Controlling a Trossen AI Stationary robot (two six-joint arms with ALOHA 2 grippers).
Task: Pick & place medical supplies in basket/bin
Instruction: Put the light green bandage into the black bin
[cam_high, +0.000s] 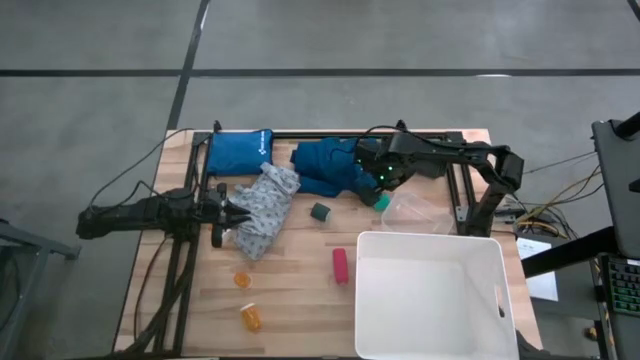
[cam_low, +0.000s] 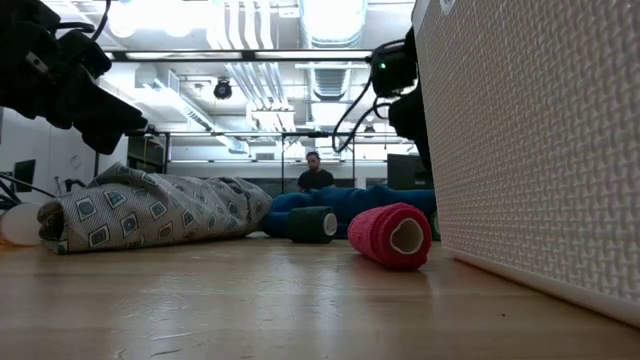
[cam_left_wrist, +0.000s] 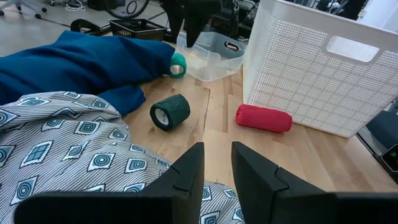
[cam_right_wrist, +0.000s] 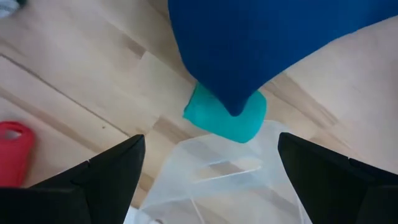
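We find a light green roll (cam_right_wrist: 227, 115) half tucked under the edge of the dark teal garment (cam_high: 332, 166), touching a clear plastic container (cam_high: 415, 212) at its 4 o'clock. Directly over the roll hangs the right gripper (cam_high: 381, 178), fingers spread wide with nothing between them. The white tub (cam_high: 436, 296) sits at 5 o'clock from the roll. A dark green roll (cam_high: 320, 211) lies toward 9 o'clock and the red cylinder (cam_high: 341, 265) toward 7 o'clock. Over the patterned garment (cam_high: 262, 212), the left gripper (cam_high: 238, 216) shows its fingers narrowly parted, gripping nothing.
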